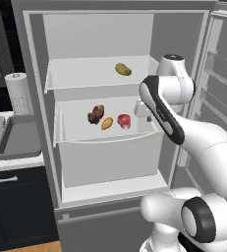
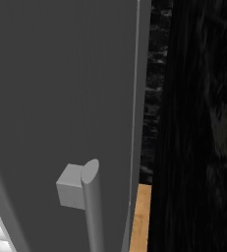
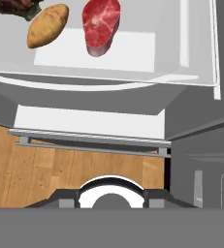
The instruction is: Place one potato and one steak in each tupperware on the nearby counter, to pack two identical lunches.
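nothing packed yet, as far as you can judge: you see red steak [image 3: 102, 25], potato [image 3: 47, 32] on fridge shelf [image 3: 147, 46], second potato [image 1: 123, 69] above. claw open, empty. counter [image 1: 14, 164] far left.

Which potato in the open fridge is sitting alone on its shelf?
The darker, olive-brown potato on the upper shelf. The orange-tan potato lies a shelf lower, between a dark brown steak and a red steak.
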Motion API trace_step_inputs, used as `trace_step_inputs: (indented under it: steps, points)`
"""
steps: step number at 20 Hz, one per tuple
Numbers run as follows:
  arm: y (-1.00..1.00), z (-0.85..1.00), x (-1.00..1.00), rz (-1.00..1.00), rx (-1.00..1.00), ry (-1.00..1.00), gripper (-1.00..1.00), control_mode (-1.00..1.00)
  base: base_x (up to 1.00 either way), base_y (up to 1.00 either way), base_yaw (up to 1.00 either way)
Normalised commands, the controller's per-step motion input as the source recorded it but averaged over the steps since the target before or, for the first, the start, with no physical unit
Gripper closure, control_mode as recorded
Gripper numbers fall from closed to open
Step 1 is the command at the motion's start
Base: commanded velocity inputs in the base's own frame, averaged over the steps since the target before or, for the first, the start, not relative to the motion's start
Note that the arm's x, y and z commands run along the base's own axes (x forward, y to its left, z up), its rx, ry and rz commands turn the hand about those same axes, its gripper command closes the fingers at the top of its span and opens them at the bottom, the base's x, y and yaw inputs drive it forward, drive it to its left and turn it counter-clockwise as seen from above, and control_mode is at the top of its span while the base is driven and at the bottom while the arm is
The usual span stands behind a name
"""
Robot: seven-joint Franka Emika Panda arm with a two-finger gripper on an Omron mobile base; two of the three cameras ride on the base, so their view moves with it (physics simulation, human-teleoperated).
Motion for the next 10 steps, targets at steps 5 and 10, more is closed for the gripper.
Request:
trace_step_inputs:
  steps: [5, 10]
  points:
    - [0.04, 0.0, 0.0, 0.0, 0.01, 0.0, -1.0, -1.0, 0.0, 0.0, 0.0]
    - [0.13, -0.12, 0.0, 0.0, 0.0, -0.03, -1.0, -1.0, 0.0, 0.0, 0.0]
